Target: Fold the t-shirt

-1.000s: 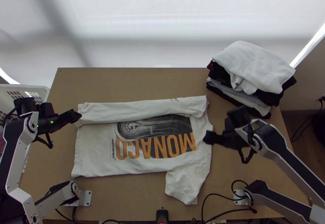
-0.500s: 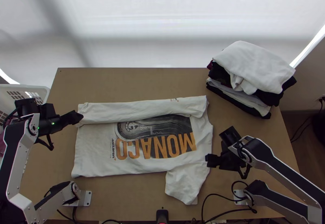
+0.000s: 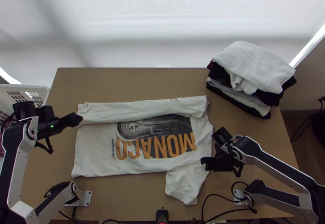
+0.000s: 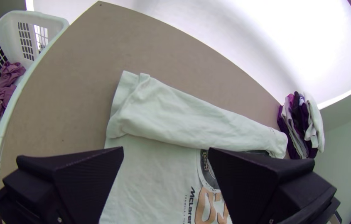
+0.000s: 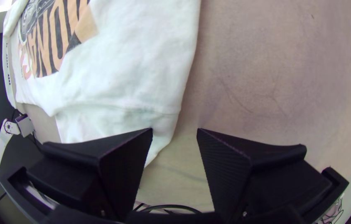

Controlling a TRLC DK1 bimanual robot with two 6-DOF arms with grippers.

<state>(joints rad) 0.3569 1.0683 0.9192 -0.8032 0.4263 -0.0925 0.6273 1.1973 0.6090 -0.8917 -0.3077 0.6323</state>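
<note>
White printed t-shirt (image 3: 95, 142) on desk (image 3: 134, 81), hem beside left pincer (image 3: 79, 120), sleeve (image 3: 185, 183) beside right pincer (image 3: 204, 162), both pincers' fingers apart

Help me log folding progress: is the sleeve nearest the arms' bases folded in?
No, that sleeve sticks out from the t-shirt's body toward the near edge of the table.

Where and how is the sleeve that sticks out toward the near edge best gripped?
Probably by its outer edge, with the right claw coming down from the right arm's side. The sleeve lies flat, pointing away from the shirt's body, and that edge borders bare table, so one finger could go over cloth, the other beside it, for a pinch.
</note>
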